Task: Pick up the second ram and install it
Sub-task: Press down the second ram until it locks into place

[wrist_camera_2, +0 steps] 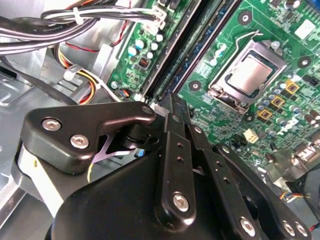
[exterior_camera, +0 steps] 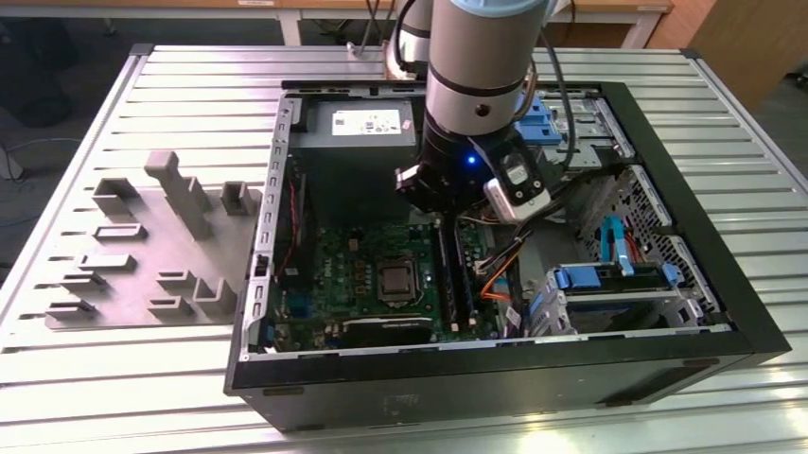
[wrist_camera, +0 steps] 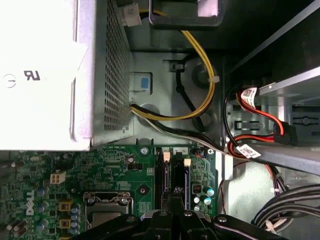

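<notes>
I am the arm standing over an open computer case (exterior_camera: 745, 322) on a slatted metal table (exterior_camera: 127, 378), reaching down into it. My claw (wrist_camera_2: 170, 104) is at the end of the long black memory slots (wrist_camera_2: 172, 47) on the green motherboard (wrist_camera_2: 280, 65), beside the metal-framed processor socket (wrist_camera_2: 247, 75).

What could go wrong: if the stick sits tilted or off the slot's line, a downward push could bend it or strain the board rather than seat it. A stick seated at one end only would be left half in, with its latch unclosed. The bundle of black, yellow and red cables (wrist_camera_2: 75, 22) runs close beside the slots, just next to my linkage — a sideways drift could snag or pinch them.

My claw looks clenched: in the second wrist view the two black fingers (wrist_camera_2: 175, 145) run side by side and meet at the tip, with no gap I can make out. I see nothing clamped between them. The tip is right at the near end of the slots — whether it presses on anything there I cannot tell.

The second ram (exterior_camera: 464, 284), as far as I can judge, is the thin blue-green strip lying along the slots in the exterior view, just below my claw. The grey moulded tray (exterior_camera: 139, 255) sits outside the case, towards the exterior view's left, well apart from me.
</notes>
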You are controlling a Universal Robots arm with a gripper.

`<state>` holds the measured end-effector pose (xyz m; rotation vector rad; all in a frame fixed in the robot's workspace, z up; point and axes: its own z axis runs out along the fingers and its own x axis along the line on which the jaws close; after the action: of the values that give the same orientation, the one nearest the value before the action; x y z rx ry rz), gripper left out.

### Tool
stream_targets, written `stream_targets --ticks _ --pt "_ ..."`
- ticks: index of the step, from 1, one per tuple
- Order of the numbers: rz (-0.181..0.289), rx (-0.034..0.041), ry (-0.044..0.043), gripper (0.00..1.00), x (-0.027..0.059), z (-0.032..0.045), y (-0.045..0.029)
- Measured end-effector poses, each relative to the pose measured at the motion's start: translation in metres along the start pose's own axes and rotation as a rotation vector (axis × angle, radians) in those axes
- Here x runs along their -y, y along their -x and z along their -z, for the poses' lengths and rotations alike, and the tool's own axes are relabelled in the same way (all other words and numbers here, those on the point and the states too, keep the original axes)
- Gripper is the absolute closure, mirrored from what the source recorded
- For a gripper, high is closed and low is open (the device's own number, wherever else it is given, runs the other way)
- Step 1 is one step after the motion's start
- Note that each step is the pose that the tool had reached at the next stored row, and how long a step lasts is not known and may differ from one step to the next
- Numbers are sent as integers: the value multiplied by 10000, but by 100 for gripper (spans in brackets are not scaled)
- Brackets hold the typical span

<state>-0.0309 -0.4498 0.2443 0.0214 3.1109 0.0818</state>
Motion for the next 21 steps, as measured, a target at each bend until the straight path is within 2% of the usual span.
stream_targets --ticks 5,10,14,19,21 --pt "0 0 0 89 -9 -62 -2" --pt "0 0 1 89 -13 -67 -2" --pt "-1 0 0 89 -57 -77 -3" --pt "-1 0 4 89 -65 -142 -5" --pt "0 -1 1 89 -65 -142 -5"
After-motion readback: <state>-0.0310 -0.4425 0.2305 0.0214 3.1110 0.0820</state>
